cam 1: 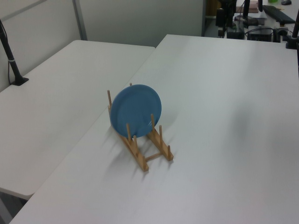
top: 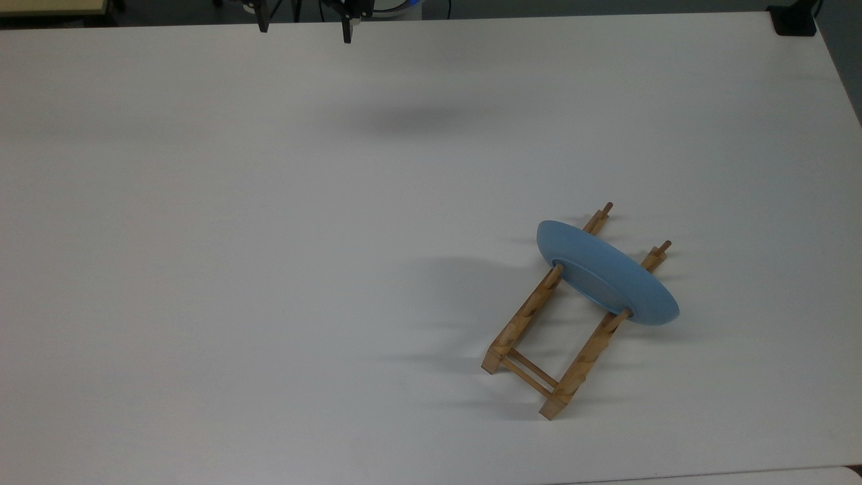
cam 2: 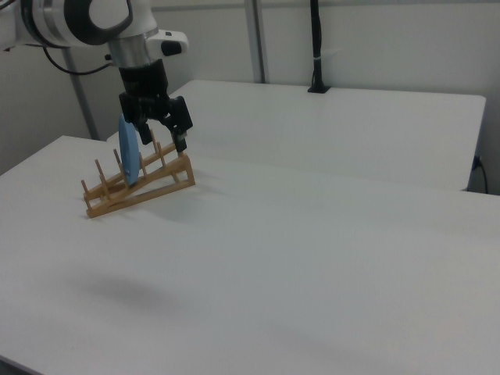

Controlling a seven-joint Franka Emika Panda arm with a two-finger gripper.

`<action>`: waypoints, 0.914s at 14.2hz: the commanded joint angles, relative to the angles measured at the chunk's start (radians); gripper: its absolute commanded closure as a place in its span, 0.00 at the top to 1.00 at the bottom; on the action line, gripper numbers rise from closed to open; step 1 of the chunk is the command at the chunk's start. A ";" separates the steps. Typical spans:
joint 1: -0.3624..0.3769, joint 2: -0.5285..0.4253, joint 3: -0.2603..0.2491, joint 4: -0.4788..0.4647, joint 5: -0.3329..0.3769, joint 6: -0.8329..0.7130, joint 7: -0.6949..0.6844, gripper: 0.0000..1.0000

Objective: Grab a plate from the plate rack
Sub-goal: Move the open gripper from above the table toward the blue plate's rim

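My arm [cam 2: 86, 19] reaches in from the right view's top left — white, bent down at the wrist. My pincer [cam 2: 163, 134] points straight down, its two black fingers [cam 2: 180, 131] spread wide, holding nothing.

Matte blue plate [top: 609, 276]; bare wooden rack [top: 532, 340]; smooth table [top: 269, 236].

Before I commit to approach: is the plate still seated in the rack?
Yes. The plate stands on edge between the plate rack's pegs, gripper away.
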State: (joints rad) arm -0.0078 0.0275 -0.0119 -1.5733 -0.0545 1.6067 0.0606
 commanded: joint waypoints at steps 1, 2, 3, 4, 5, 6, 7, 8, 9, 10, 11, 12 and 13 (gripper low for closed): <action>0.060 0.008 -0.002 -0.007 0.018 0.082 -0.007 1.00; 0.074 0.015 -0.002 -0.005 0.019 0.107 -0.005 1.00; 0.101 0.020 -0.002 -0.004 0.019 0.133 0.001 1.00; 0.141 0.022 -0.002 -0.004 0.012 0.172 0.008 1.00; 0.179 0.038 -0.003 -0.002 0.005 0.214 0.014 1.00; 0.224 0.067 -0.003 0.022 -0.004 0.254 0.034 1.00; 0.245 0.093 -0.003 0.033 -0.036 0.274 0.063 1.00; 0.276 0.115 -0.003 0.038 -0.079 0.291 0.108 1.00; 0.310 0.139 -0.003 0.039 -0.120 0.314 0.164 1.00; 0.339 0.159 -0.003 0.039 -0.164 0.355 0.227 1.00; 0.367 0.178 -0.003 0.039 -0.212 0.399 0.292 1.00; 0.394 0.198 -0.003 0.039 -0.266 0.433 0.362 1.00; 0.414 0.215 -0.003 0.039 -0.321 0.453 0.430 1.00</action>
State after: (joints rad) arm 0.3344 0.1797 -0.0011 -1.5629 -0.2490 1.9944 0.3196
